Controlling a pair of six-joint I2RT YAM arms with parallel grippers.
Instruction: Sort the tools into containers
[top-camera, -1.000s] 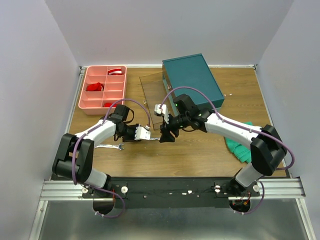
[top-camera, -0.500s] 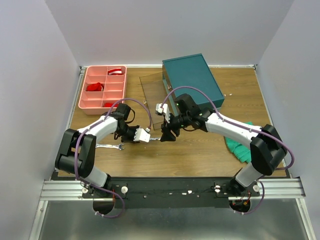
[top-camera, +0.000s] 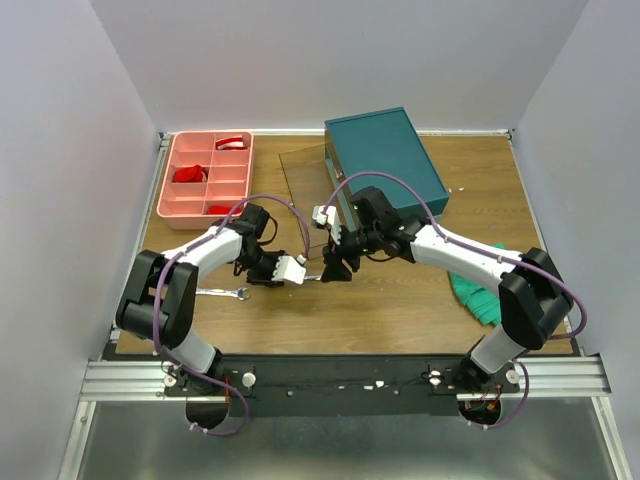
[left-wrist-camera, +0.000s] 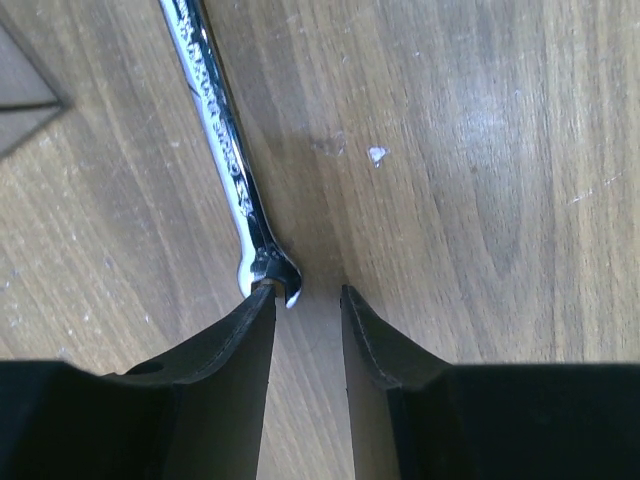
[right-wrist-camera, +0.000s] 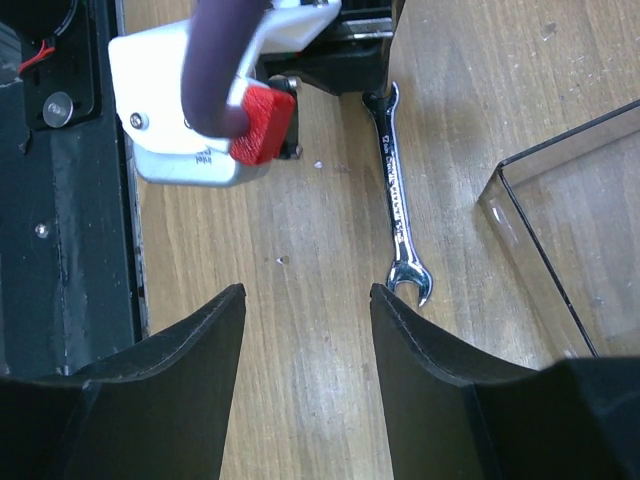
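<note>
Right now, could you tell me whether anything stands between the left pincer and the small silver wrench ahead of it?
Nothing visible does. The left pincer sits right at the near end of the small silver wrench, with only wooden tabletop between.

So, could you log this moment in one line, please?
left jaws: open at wrench end | right jaws: open near wrench | wrench: on table
</note>
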